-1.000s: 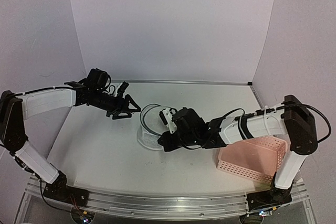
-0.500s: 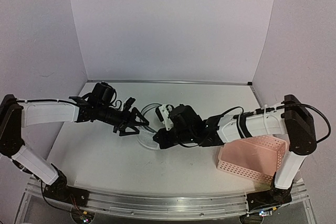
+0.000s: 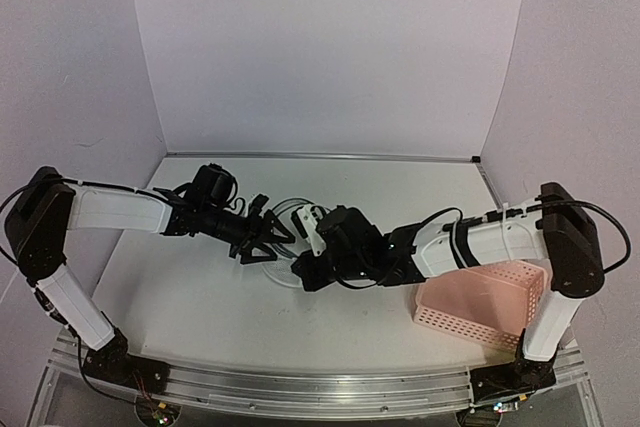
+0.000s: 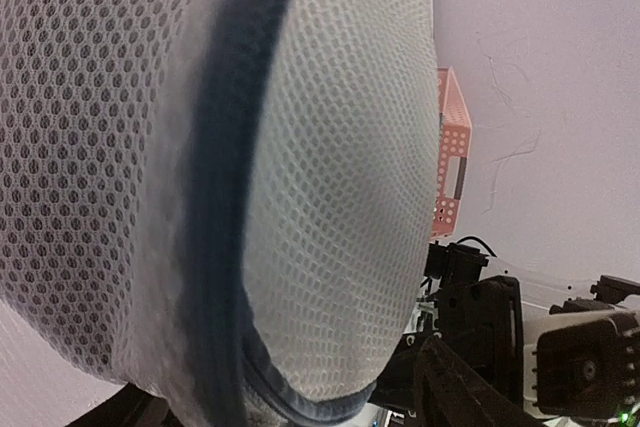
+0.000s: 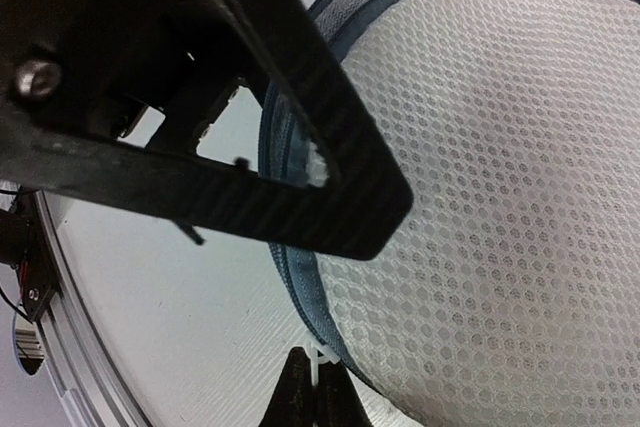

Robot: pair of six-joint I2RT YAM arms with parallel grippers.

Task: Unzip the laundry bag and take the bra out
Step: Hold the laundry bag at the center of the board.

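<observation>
While my left gripper (image 3: 266, 241) stands spread at its 9 o'clock side, the bag (image 3: 286, 215) sits mid-table: white honeycomb mesh, rounded, ringed by a dark zip (image 4: 215, 197). My right gripper (image 5: 311, 389) is clenched tight at that zip, 4 o'clock.

no text, label, brand, number or sign can be read in any view. the laundry bag (image 4: 330, 177) shows only plain mesh, the pink basket (image 3: 480, 302) only plain perforated plastic, and the arms (image 3: 115, 209) carry no legible marking.
</observation>
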